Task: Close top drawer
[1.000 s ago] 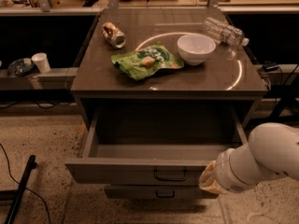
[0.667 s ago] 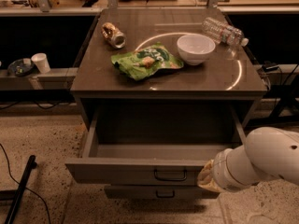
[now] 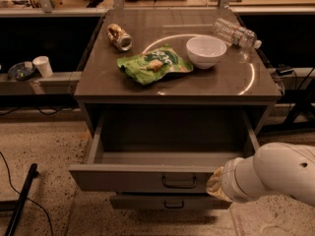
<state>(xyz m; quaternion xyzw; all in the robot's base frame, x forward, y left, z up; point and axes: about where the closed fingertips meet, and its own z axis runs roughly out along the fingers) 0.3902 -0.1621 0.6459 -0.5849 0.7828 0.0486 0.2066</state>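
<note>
The top drawer (image 3: 142,178) of the grey cabinet is pulled far out and looks empty inside. Its tall grey front panel carries a small black loop handle (image 3: 178,182) at the centre. My gripper (image 3: 215,183) is at the end of the white arm (image 3: 275,176), low at the right. It sits right at the right end of the drawer's front panel, just right of the handle. Whether it touches the panel cannot be told.
A second, narrower drawer front (image 3: 170,203) shows below. On the cabinet top (image 3: 103,82) lie a green chip bag (image 3: 153,64), a white bowl (image 3: 205,50), a can (image 3: 119,37) and a plastic bottle (image 3: 235,32). A black pole (image 3: 19,200) lies on the floor at left.
My arm has shifted slightly to the left, closer along the drawer's front panel. The drawer stays pulled out about as far as before.
</note>
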